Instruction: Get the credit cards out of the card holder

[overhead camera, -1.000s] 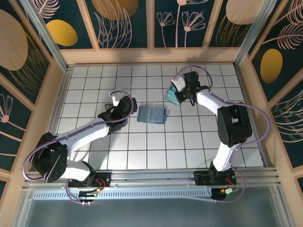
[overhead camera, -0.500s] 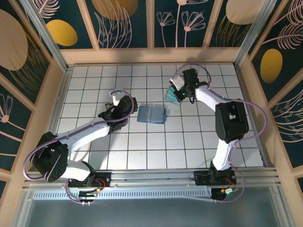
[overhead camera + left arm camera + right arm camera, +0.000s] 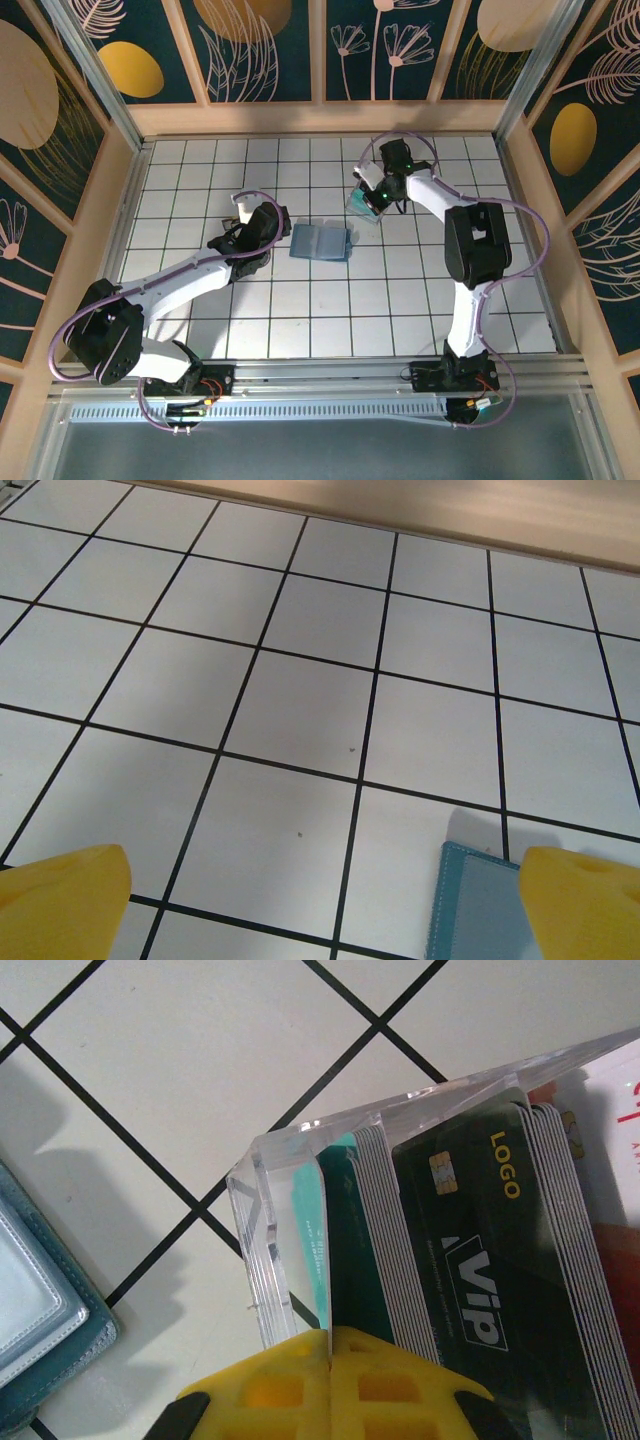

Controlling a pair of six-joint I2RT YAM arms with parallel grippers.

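Note:
The slate-blue card holder (image 3: 322, 241) lies open and flat mid-table; its corner (image 3: 478, 908) shows in the left wrist view and its edge (image 3: 40, 1305) in the right wrist view. My left gripper (image 3: 268, 228) (image 3: 325, 908) is open just left of the holder, with bare tile between its yellow fingertips (image 3: 70, 898). My right gripper (image 3: 373, 197) (image 3: 330, 1345) is shut on a thin teal credit card (image 3: 327, 1245). That card stands edge-on inside the clear tray (image 3: 360, 208). No card shows in the holder's panels.
The clear tray (image 3: 262, 1250) holds a stack of several cards topped by a black VIP card (image 3: 470, 1260), with red at its right side. It sits just right of and behind the holder. Wooden walls (image 3: 320, 117) ring the white tiled table.
The right arm's forearm has swung inward and its wrist has shifted slightly lower and to the left, its gripper staying at the tray. The left arm and the holder have not moved.

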